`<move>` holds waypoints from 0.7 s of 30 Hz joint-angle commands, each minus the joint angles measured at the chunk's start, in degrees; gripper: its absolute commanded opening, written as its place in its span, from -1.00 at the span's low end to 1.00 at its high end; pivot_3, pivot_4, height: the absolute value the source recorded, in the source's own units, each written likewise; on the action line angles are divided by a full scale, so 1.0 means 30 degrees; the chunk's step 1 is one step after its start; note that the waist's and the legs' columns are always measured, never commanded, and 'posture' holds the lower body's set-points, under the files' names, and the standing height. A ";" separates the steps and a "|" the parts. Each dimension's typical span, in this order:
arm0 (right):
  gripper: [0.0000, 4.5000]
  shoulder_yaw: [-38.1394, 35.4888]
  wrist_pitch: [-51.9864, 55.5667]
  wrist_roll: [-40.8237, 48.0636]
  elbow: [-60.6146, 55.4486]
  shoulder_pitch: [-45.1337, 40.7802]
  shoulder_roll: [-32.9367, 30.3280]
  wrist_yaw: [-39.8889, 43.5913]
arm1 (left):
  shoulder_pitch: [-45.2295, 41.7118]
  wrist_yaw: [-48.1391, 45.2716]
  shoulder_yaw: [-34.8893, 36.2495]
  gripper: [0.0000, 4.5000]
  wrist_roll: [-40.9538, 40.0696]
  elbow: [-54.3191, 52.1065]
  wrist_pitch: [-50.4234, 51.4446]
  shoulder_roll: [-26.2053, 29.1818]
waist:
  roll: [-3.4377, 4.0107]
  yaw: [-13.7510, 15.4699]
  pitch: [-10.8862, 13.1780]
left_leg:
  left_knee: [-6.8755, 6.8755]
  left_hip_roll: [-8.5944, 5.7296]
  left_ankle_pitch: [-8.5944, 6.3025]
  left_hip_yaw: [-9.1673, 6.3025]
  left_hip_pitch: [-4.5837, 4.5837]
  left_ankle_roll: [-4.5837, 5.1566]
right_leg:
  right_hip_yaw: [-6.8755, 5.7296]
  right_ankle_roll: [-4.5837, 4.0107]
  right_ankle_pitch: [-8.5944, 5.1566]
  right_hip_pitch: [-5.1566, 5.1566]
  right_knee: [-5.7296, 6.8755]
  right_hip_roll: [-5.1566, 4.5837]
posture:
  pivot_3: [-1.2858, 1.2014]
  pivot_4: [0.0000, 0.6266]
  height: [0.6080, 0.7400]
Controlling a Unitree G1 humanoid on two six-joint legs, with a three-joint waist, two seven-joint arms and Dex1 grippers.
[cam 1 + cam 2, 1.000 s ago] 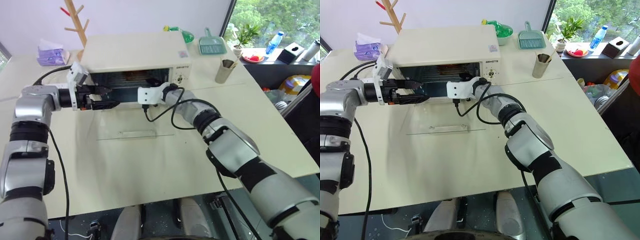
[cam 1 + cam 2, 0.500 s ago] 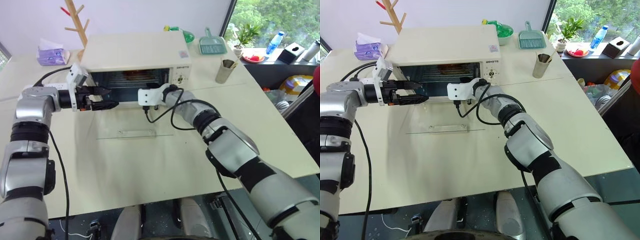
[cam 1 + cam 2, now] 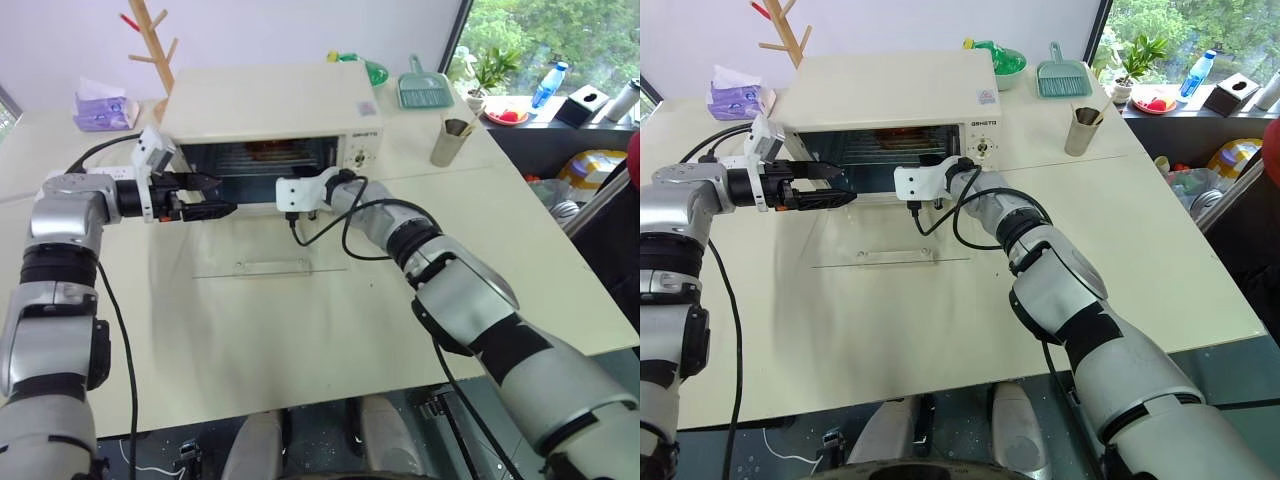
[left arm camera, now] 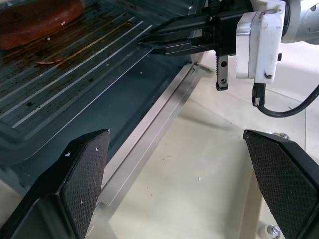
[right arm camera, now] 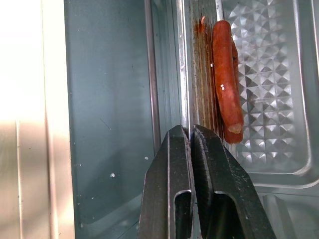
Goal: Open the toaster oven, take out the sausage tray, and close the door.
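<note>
The cream toaster oven (image 3: 270, 105) stands at the back of the table. Its glass door (image 3: 272, 267) lies folded down flat on the table in front of it. Inside, the sausage tray (image 4: 75, 64) carries a reddish-brown sausage (image 5: 227, 79). My right gripper (image 5: 191, 132) reaches into the oven's mouth and is shut on the tray's front rim; the left wrist view shows its tips (image 4: 144, 44) at that edge. At the left end of the mouth my left gripper (image 3: 225, 194) is open, its pads (image 4: 84, 174) wide apart, holding nothing.
A wooden rack (image 3: 150, 40) and a purple tissue pack (image 3: 103, 108) stand behind the oven on the left. A green dustpan (image 3: 420, 92) and a cup of sticks (image 3: 450, 142) are to its right. A black cable (image 3: 330, 230) loops over the table by the door.
</note>
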 commanded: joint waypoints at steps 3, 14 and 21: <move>-0.99 -0.0566 -0.0549 0.0262 -0.1345 -0.0408 -0.0434 -0.0175 | -0.0066 0.0259 0.0935 1.00 -0.0123 -0.0367 -0.0079 0.0456 | 0.0000 -0.0023 0.0000 | 0.0000 0.0000 0.0000 0.0001 -0.0001 0.0000 | 0.0000 0.0000 0.0000 -0.0002 0.0000 0.0001 | 0.03 -0.52 1.00; -0.99 -0.0806 -0.0669 0.0528 -0.3416 0.0608 -0.0970 0.0539 | -0.0147 0.0142 0.1465 1.00 -0.0442 -0.0844 0.0520 0.0655 | 0.0000 -0.0040 0.0000 | -0.0002 0.0002 0.0000 0.0003 -0.0015 0.0000 | 0.0001 0.0000 0.0000 -0.0020 0.0002 0.0003 | 0.03 -0.52 1.00; -0.99 -0.0864 -0.0407 0.0519 -0.4593 0.1186 -0.1087 0.0991 | -0.0351 0.0209 0.1645 1.00 -0.0594 -0.0837 0.0544 0.0560 | 0.0000 -0.0050 0.0000 | -0.0002 0.0005 0.0000 0.0007 -0.0017 0.0000 | 0.0003 0.0000 0.0000 -0.0027 0.0003 0.0006 | 0.03 -0.52 1.00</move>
